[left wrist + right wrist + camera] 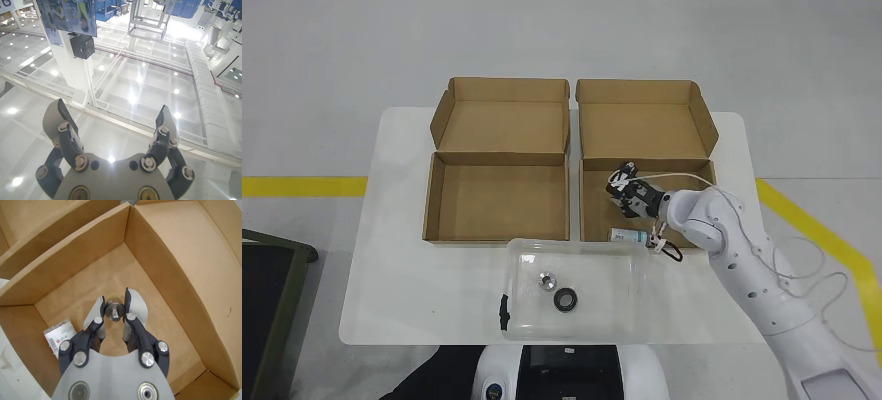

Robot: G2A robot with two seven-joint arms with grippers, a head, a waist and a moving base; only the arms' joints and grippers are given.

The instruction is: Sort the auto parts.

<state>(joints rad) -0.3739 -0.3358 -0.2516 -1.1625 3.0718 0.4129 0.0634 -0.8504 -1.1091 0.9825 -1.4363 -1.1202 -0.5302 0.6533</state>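
My right gripper (114, 303) is clamped narrow on a metal threaded stud (114, 312), inside the right cardboard box (170, 275). A white labelled tube (59, 333) lies against that box's near wall. My left gripper (112, 110) has its fingers spread wide, holding nothing. The clear bin (514, 300) holds a silver nut (545, 281) and a black ring (565, 298).

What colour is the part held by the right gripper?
The part is silvery metal; the right wrist view shows it best.
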